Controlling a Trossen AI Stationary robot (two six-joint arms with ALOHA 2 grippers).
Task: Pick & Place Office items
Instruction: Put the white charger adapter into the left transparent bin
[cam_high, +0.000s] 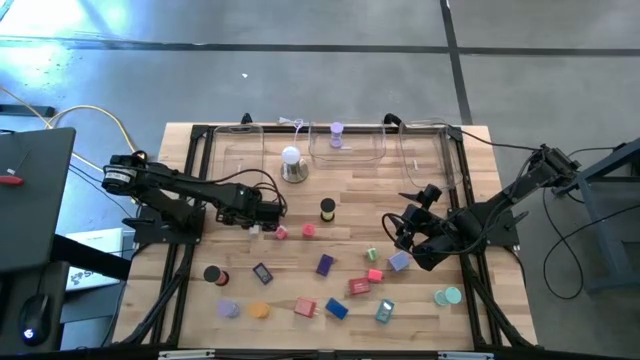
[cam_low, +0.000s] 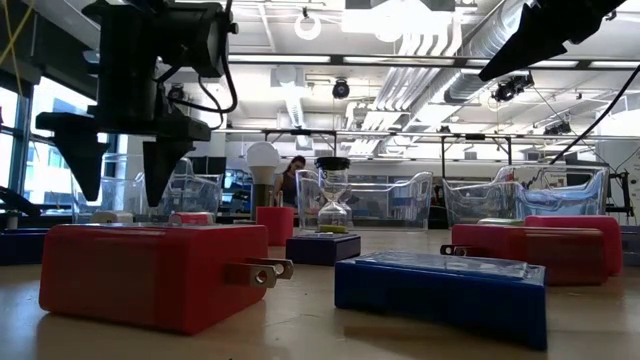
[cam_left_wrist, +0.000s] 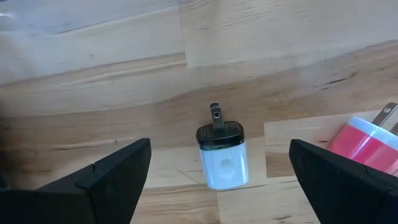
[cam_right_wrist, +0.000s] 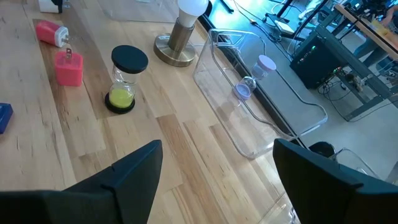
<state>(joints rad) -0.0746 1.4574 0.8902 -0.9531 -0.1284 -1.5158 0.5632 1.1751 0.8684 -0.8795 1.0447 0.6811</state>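
Small colourful pieces lie scattered on the wooden table: a red plug block (cam_high: 306, 307), a blue block (cam_high: 336, 309), a purple one (cam_high: 325, 264), a teal roll (cam_high: 448, 296) and a lilac roll (cam_high: 228, 309). My left gripper (cam_high: 272, 213) (cam_left_wrist: 220, 144) is open and hovers over a small white plug piece with a black cap (cam_left_wrist: 222, 155), its fingers on either side and apart from it. A pink piece (cam_left_wrist: 367, 146) lies beside it. My right gripper (cam_high: 398, 228) (cam_right_wrist: 217, 146) is open above bare wood. It faces a black-capped sand timer (cam_right_wrist: 124, 81) that stands upright.
A white dome lamp (cam_high: 292, 163) stands near the far side. Clear plastic trays (cam_high: 345, 150) line the far edge, and one holds a lilac hourglass (cam_right_wrist: 255, 74). In the low view the red block (cam_low: 150, 275) and the blue block (cam_low: 440, 290) sit close to the near edge.
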